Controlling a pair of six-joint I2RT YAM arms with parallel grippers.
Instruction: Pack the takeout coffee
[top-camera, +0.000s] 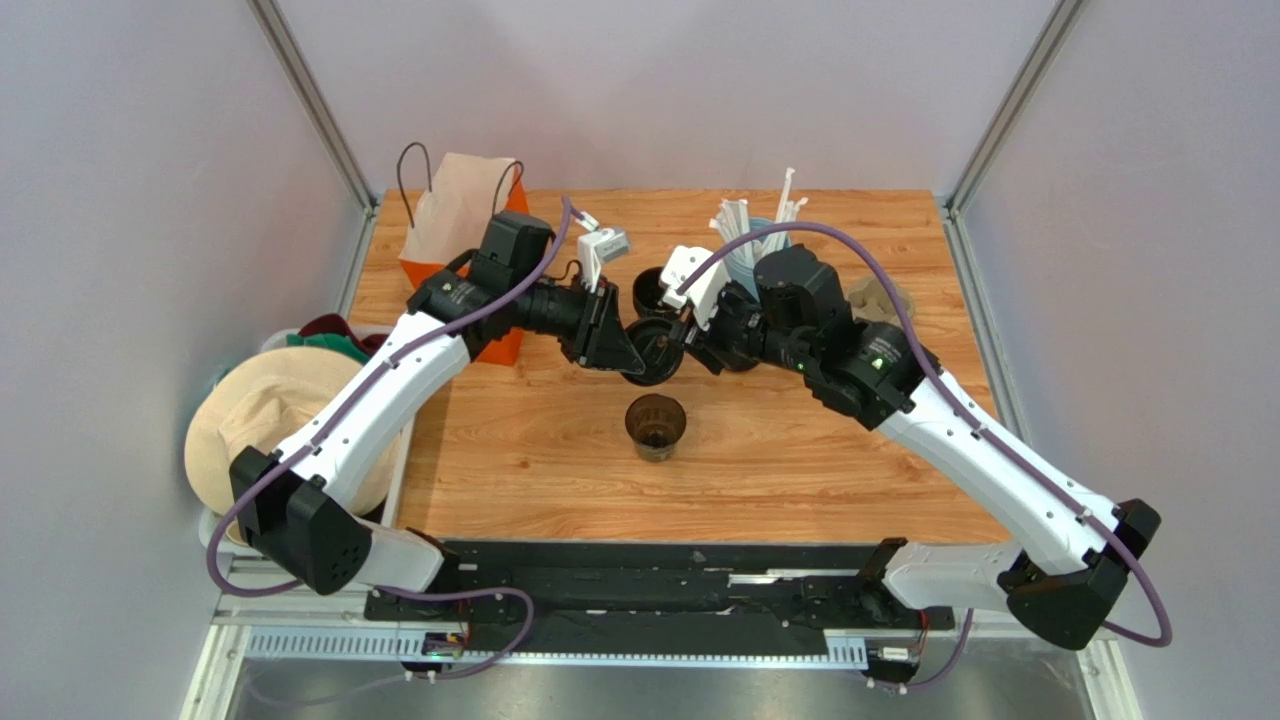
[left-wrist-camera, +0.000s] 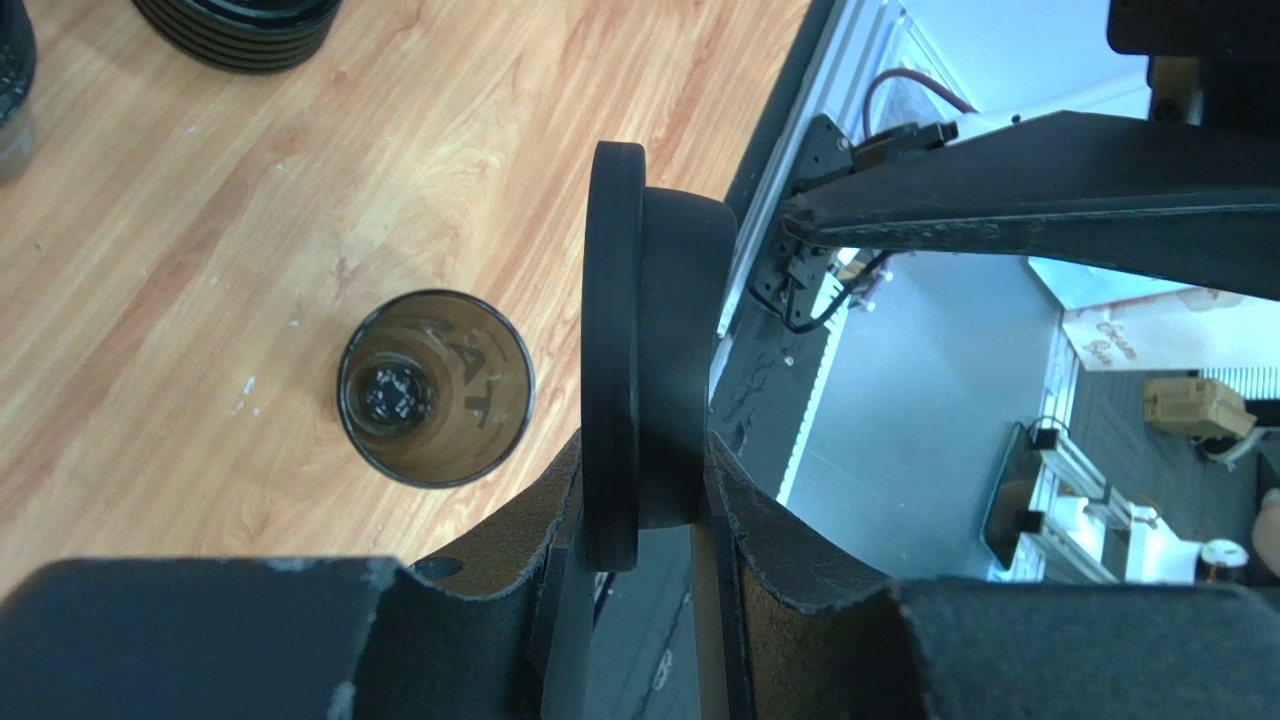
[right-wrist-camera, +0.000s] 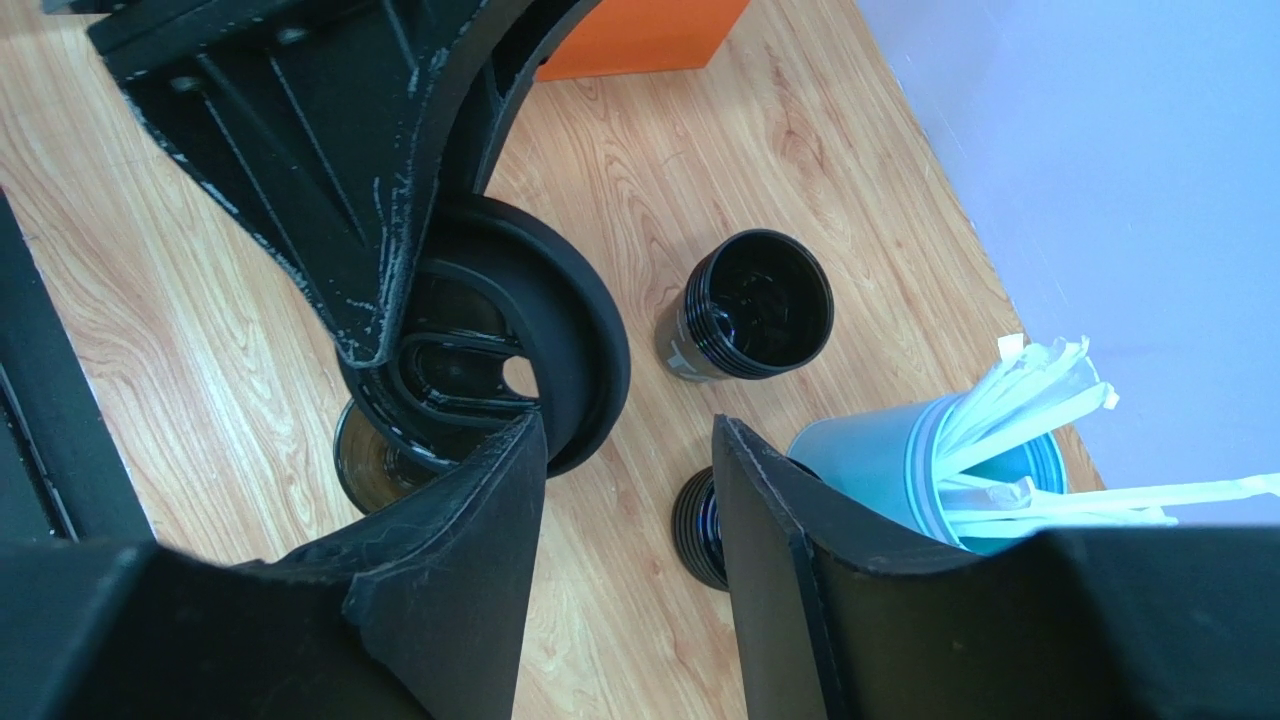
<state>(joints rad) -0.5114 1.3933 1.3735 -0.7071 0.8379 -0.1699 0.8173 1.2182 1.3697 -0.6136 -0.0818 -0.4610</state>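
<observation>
While left claw (left-wrist-camera: 646, 468) clamps lid (left-wrist-camera: 661, 300) near cup (left-wrist-camera: 436, 387), right claw (right-wrist-camera: 631, 438) stands apart; black stack (right-wrist-camera: 751, 308), straws (right-wrist-camera: 1037, 393) beside.

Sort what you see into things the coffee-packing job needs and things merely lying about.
Job: open cup; black lid, clamped in left fingers; paper bag, probably.
Lying about: blue cup of straws; spare black stack.
</observation>
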